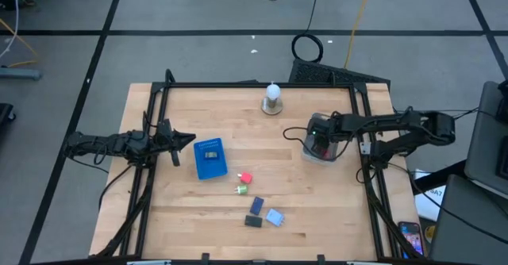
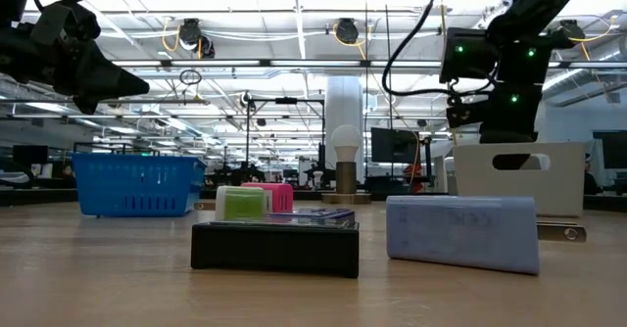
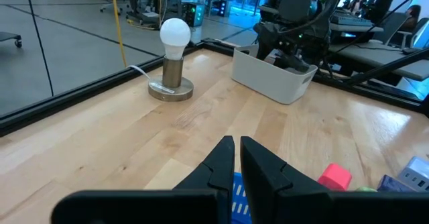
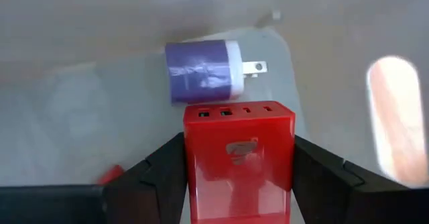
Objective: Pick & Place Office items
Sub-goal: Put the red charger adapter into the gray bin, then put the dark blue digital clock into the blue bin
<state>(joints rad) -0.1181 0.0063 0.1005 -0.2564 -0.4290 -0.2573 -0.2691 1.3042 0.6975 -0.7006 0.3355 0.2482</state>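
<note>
From above, the left gripper (image 1: 187, 142) hangs at the table's left edge with its fingers pinched together and empty, just beside the blue basket (image 1: 210, 159). The right gripper (image 1: 321, 140) sits over the white bin (image 1: 321, 155) near the right edge. The remaining office items lie in a loose cluster toward the front middle: a red piece (image 1: 245, 178), a green piece (image 1: 241, 190), a dark blue piece (image 1: 257, 206), a black piece (image 1: 253, 221) and a light blue piece (image 1: 275, 217), with bare wood open all around them and between basket and bin. A white bulb lamp (image 1: 272, 97) stands near the far edge. At table height, the black piece (image 2: 275, 246) and light blue piece (image 2: 462, 232) fill the foreground, and the bin (image 2: 517, 177) stands behind with the right arm above it. The left wrist view shows the closed fingers (image 3: 221, 163) over the basket's rim, the lamp (image 3: 173, 58) and bin (image 3: 276, 73) well apart across clear wood. The right wrist view shows the right gripper's fingers (image 4: 167, 174) clamped on a red charger block (image 4: 238, 158) inside the bin, above a purple plug adapter (image 4: 204, 71) lying on the bin's floor.
</note>
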